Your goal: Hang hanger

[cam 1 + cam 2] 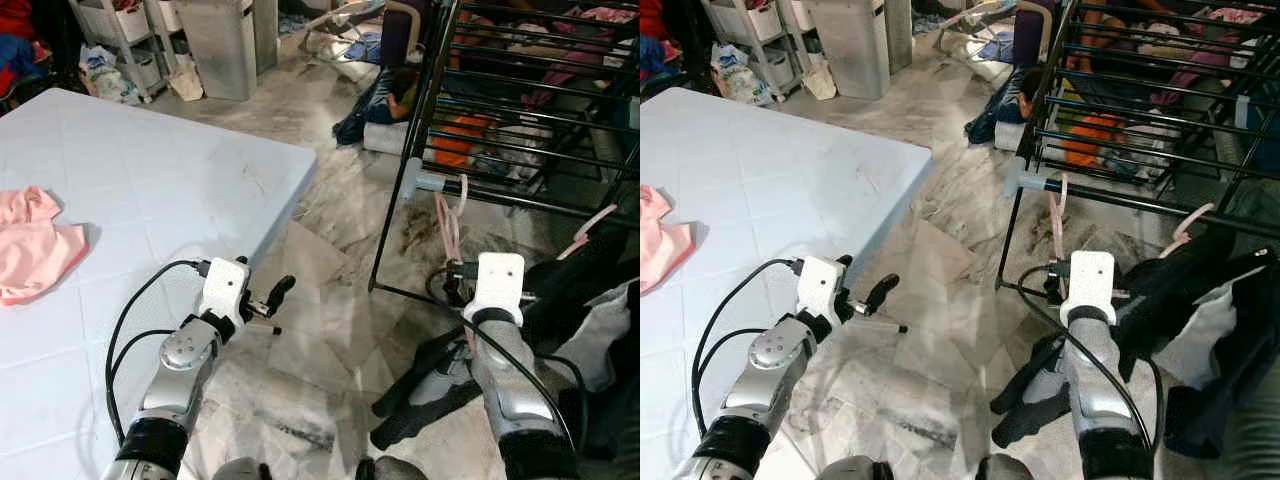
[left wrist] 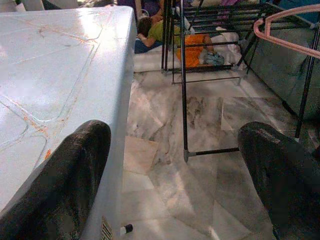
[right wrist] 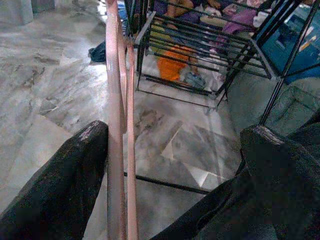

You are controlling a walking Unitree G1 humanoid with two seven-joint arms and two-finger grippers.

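A pink hanger (image 1: 450,222) hangs down from the lower front bar of the black drying rack (image 1: 480,192), its hook over the bar. My right gripper (image 3: 175,135) is at the hanger's lower end and is open. The hanger's pink rods (image 3: 120,125) run between the fingers, close beside one black finger (image 3: 65,185). My left gripper (image 1: 272,297) is held over the marble floor beside the pale blue table (image 1: 150,170); it is open, with nothing between its fingers.
A second pink hanger (image 1: 596,222) carries a dark garment (image 1: 600,320) at the rack's right. Dark clothes (image 1: 425,395) lie on the floor by my right arm. A pink cloth (image 1: 35,250) lies on the table. Storage drawers (image 1: 130,40) stand at the back.
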